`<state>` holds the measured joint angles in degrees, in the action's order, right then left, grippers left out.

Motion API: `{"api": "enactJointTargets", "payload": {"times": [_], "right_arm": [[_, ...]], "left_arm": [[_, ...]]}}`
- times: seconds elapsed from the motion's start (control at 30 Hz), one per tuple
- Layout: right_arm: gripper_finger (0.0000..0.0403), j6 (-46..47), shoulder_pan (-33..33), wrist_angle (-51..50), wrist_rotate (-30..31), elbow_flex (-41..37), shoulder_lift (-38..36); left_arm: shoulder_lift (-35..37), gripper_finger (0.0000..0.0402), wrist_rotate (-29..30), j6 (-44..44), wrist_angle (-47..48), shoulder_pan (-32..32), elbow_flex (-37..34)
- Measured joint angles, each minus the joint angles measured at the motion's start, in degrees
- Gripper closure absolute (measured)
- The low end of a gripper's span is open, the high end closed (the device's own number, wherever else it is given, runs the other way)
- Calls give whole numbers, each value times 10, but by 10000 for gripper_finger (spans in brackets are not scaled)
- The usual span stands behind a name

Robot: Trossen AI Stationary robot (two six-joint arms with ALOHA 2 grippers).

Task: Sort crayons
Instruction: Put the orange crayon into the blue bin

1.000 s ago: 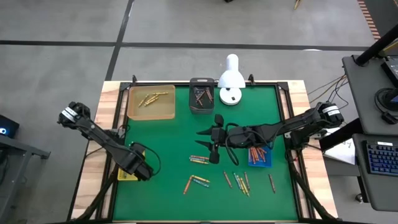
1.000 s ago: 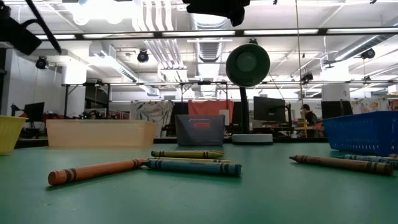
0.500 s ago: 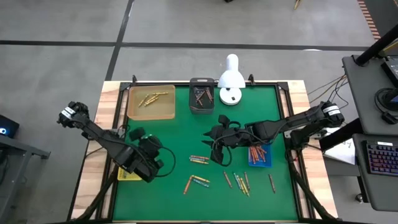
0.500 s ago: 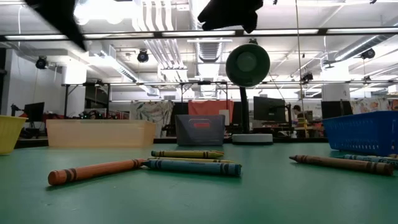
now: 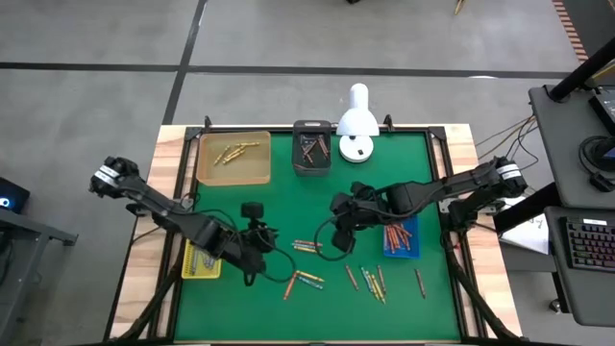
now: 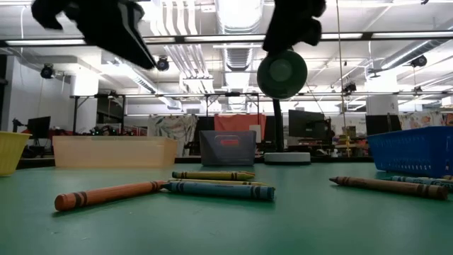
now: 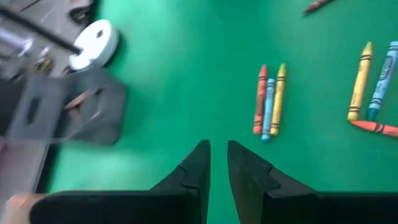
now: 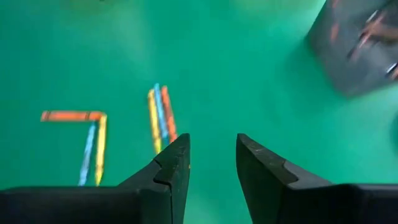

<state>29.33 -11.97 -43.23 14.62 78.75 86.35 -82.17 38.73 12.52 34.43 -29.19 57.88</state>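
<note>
While hovering over the surface (image 5: 279, 197), both sets of fingers empty. Right fingers (image 8: 171, 165) spread apart, left fingers (image 7: 196, 165) narrowed to a slit, nothing gripped by either. Just past the right tips, off to the left of the gap: red-blue-yellow crayon trio (image 8: 160, 118), lying side by side, long axis pointing away from the tips, so a squeeze would go across them. Same trio ahead of the left fingers too, but farther off and to one side. Probably the right arm's pick.
</note>
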Motion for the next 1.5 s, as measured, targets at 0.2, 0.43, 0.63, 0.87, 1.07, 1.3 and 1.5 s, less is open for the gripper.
{"api": "enactJointTargets", "payload": {"times": [0.2,0.43,0.63,0.87,1.07,1.3,1.5], "right_arm": [[293,18,-4,-19,-55,-5,0],[292,18,-8,26,-56,-39,0],[292,-72,-8,131,-42,-66,27],[300,-163,-10,246,-20,-75,124],[309,-174,-9,267,20,-55,203],[312,-171,-9,277,19,-44,237],[312,-164,-9,297,19,-41,245]], "left_arm": [[0,364,-134,-124,-252,52,-100],[0,364,-186,-180,-452,105,-175],[10,364,-162,-211,-443,111,-166],[79,365,-162,-228,-432,111,-168],[167,365,-162,-224,-430,111,-196],[237,365,-154,-224,-435,112,-231],[256,365,-127,-223,-433,113,-246]]}}
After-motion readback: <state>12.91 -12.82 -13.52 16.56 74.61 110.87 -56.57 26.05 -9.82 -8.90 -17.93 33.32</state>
